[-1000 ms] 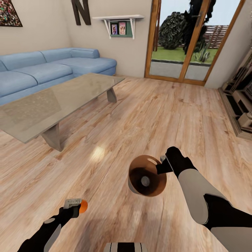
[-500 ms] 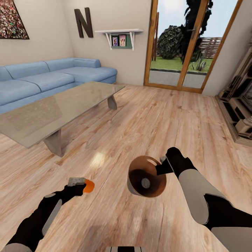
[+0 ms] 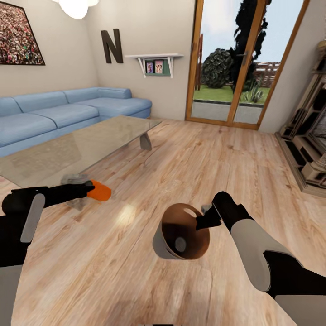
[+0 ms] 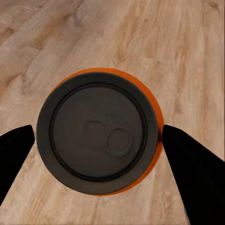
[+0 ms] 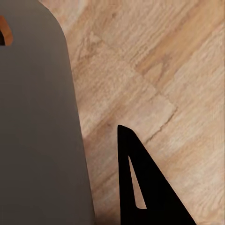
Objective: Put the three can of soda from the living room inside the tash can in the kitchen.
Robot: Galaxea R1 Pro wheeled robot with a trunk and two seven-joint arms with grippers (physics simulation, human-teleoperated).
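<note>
One can (image 3: 98,192) sits in my left gripper (image 3: 86,187), an orange one, held sideways out over the floor just in front of the glass table (image 3: 113,131). From the left wrist its grey top (image 4: 98,139) faces the camera with a dark finger (image 4: 191,173) tight against each side, so I am clamped on its body.

My right gripper (image 3: 204,218) pinches the rim of the bin (image 3: 174,224), on the side away from the table. I carry the bin off the floor with its mouth tipped toward my head, so the brown inside shows. A small grey round thing (image 3: 180,245) lies at the bottom; I take it for the end of a can already dropped in, though I cannot be sure. From the right wrist the bin's grey wall (image 5: 33,131) runs close beside one finger (image 5: 145,187), which fits a grip on the rim.

The bin hangs well apart from the can. I judge the next move is to swing the can over the mouth and let go, and the tilt should make that easier. I see no other can on the table. The sofa (image 3: 68,111) lies beyond the table.
</note>
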